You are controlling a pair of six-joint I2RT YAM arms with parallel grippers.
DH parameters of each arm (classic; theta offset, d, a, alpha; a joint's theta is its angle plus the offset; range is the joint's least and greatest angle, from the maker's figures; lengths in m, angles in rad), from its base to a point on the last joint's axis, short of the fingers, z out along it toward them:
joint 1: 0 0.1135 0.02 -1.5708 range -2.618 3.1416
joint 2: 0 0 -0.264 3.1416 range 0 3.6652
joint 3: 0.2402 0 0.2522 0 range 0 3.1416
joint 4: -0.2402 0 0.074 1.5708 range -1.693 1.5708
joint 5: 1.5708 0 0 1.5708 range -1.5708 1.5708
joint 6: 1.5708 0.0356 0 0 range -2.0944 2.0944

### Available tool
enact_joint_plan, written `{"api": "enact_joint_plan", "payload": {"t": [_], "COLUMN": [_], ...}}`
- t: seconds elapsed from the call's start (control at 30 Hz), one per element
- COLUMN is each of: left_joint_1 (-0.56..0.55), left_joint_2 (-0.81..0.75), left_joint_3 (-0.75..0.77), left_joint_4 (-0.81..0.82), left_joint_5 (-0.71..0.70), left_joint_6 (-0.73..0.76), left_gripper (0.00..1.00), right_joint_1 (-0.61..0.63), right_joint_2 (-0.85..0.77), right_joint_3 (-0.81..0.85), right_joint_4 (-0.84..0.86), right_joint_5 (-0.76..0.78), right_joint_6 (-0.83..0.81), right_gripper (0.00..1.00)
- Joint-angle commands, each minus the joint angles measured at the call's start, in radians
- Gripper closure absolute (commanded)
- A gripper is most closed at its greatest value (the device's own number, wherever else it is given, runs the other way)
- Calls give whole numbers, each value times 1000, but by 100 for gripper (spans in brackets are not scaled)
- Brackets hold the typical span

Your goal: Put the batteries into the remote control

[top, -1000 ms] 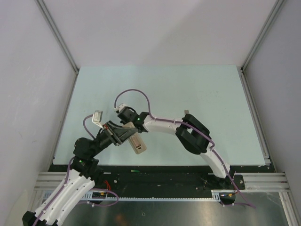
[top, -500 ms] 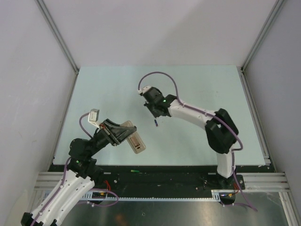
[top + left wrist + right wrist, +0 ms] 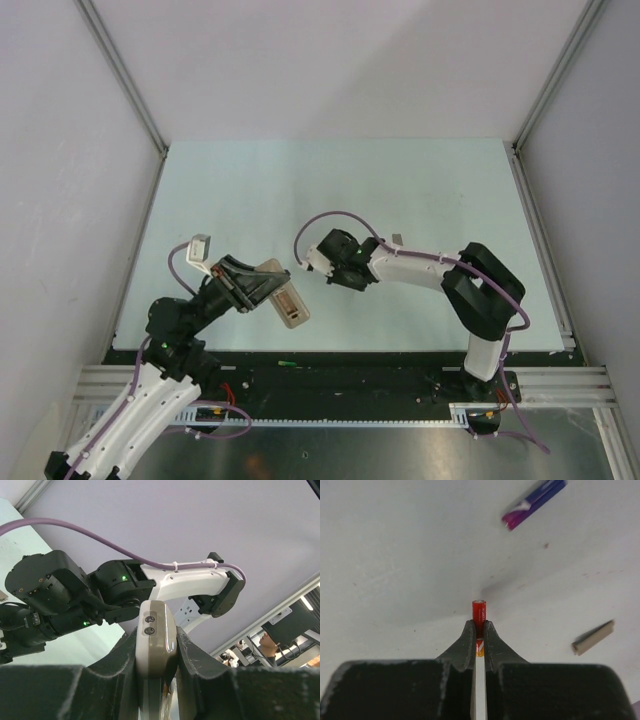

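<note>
right gripper (image 3: pixel 479 629) pinches the red battery (image 3: pixel 479 609) over the table (image 3: pixel 395 555); the blue battery (image 3: pixel 534 503) lies loose beyond. left gripper (image 3: pixel 156 652) clamps the remote control (image 3: pixel 155 627) aloft. judging by this, neither is loaded yet

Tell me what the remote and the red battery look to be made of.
The remote: likely moulded plastic, off-white, glossy; bright highlights run along its rounded edge. The red battery: probably a metal cell in shiny printed wrap; pale lettering and a greyish end cap show.
</note>
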Motion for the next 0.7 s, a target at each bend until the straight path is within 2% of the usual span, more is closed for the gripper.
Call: {"api": "enact_joint_plan", "payload": {"t": [0.0, 0.2, 0.27, 0.47, 0.67], "left_joint_1": [-6, -6, -6, -7, -7], "left_joint_2": [-7, 5, 7, 8, 10], "left_joint_3": [-12, -22, -22, -22, -28], "left_joint_4": [31, 29, 29, 29, 29], "left_joint_5": [-17, -33, -30, -23, -25], "left_joint_6": [12, 7, 5, 7, 1], "left_gripper": [100, 100, 100, 100, 100], "right_joint_1": [-34, -57, -61, -65, -64], "right_joint_2": [-42, -33, -18, -6, -15], "right_joint_3": [-49, -74, -75, -74, -79], "right_joint_4": [61, 84, 92, 109, 115], "right_joint_5": [-29, -68, -81, -89, -77], "right_joint_6": [-62, -40, -29, -4, 0], "right_gripper": [100, 100, 91, 75, 68]}}
